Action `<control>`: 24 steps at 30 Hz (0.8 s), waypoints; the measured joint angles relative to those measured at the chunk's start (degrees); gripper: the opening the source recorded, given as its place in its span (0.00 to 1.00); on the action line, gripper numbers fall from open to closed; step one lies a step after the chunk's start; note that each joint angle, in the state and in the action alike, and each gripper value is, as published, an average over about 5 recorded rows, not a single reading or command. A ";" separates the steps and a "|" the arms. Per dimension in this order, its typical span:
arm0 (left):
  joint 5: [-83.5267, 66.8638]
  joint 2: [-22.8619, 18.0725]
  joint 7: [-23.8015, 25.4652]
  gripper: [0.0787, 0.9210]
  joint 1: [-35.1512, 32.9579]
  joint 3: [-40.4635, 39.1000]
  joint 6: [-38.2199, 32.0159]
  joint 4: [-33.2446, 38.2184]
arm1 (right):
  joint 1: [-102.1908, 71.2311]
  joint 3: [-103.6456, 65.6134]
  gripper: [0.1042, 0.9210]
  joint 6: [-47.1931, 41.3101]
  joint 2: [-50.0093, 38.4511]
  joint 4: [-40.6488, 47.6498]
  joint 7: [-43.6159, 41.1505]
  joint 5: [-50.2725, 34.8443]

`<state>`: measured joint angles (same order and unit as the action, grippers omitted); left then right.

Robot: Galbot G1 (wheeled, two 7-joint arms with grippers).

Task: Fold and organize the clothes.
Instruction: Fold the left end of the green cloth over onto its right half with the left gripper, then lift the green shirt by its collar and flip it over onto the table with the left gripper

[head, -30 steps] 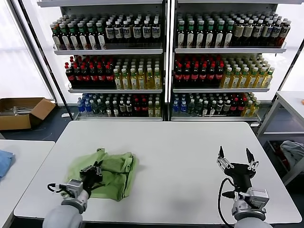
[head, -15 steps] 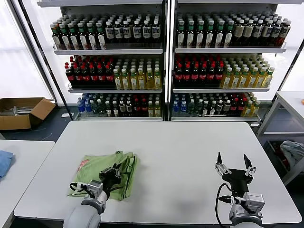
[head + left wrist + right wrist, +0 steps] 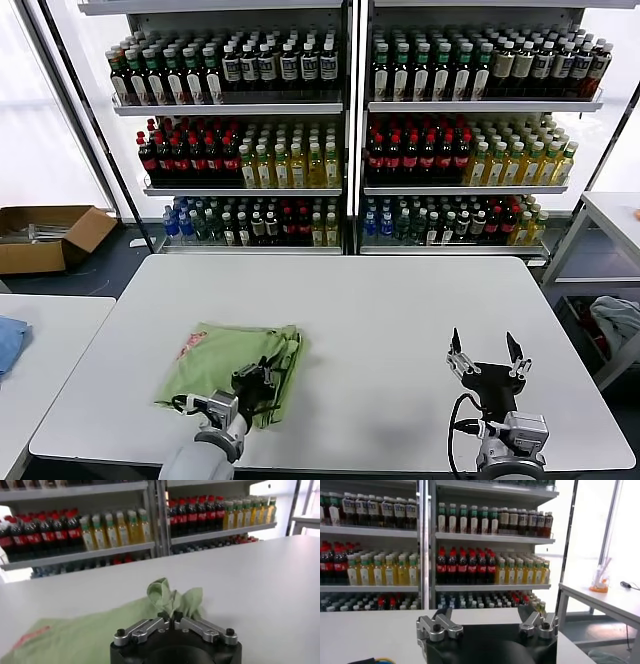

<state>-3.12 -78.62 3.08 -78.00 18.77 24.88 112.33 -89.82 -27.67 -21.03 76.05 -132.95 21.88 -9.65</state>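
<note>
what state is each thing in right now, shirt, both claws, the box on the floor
polo shirt: folded over on the white table, bunched at its right edge
left claw: shut on the polo shirt's right edge
right claw: open, empty, above the table's right side
cardboard box: flaps open, on the floor

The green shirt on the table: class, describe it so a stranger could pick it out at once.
Start at the big white table in front of the bottle shelves. On its near left part lies a folded light green shirt with a small red print, its edge pinched by the left end effector. It is the table's only cloth.
</note>
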 measured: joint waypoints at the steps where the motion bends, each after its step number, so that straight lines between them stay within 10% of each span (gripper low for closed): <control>1: -0.19 -0.27 -0.04 0.10 -0.20 -0.36 -0.23 -0.22 | -0.03 0.02 0.88 0.01 0.04 -0.07 0.05 0.03; 24: -15.73 -0.46 1.64 0.84 -3.26 -3.12 -3.57 6.61 | 1.02 0.55 0.88 -0.27 -0.65 1.14 0.01 0.19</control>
<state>-18.85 -79.08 4.72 -81.27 15.65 21.31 118.94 -88.80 -27.11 -21.30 75.40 -131.81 21.89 -9.46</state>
